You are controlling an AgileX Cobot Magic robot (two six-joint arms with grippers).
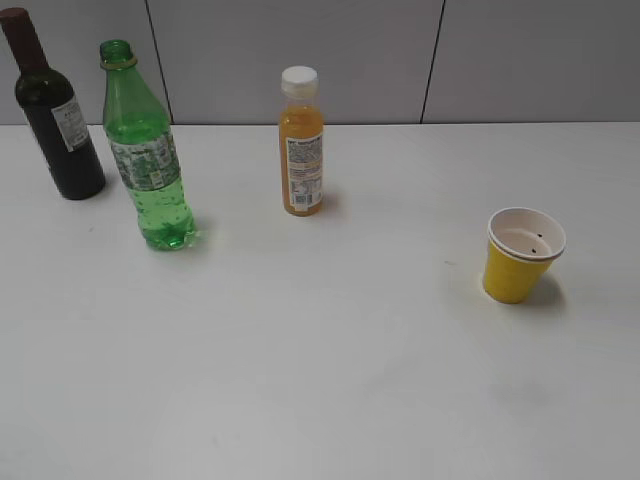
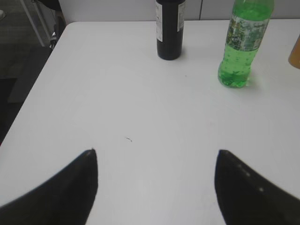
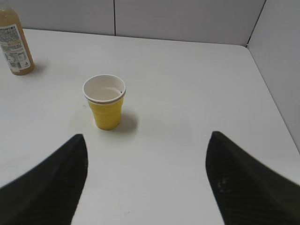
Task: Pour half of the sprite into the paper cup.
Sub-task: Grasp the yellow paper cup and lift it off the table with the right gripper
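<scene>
The sprite [image 1: 148, 160] is a tall green plastic bottle, uncapped, standing upright at the left of the white table; it also shows in the left wrist view, the sprite [image 2: 241, 49] far ahead and to the right of my left gripper [image 2: 155, 152]. That gripper is open with only bare table between its black fingers. The yellow paper cup [image 1: 520, 256] stands upright at the right. In the right wrist view the paper cup [image 3: 106, 101] sits ahead and left of my open, empty right gripper [image 3: 147, 136]. Neither arm appears in the exterior view.
A dark wine bottle [image 1: 55, 115] stands behind and left of the sprite, also seen as the wine bottle [image 2: 169, 28]. An orange juice bottle [image 1: 301, 142] with a white cap stands mid-table. Grey wall panels [image 1: 400, 60] close the back; a side wall [image 3: 281, 61] bounds the right.
</scene>
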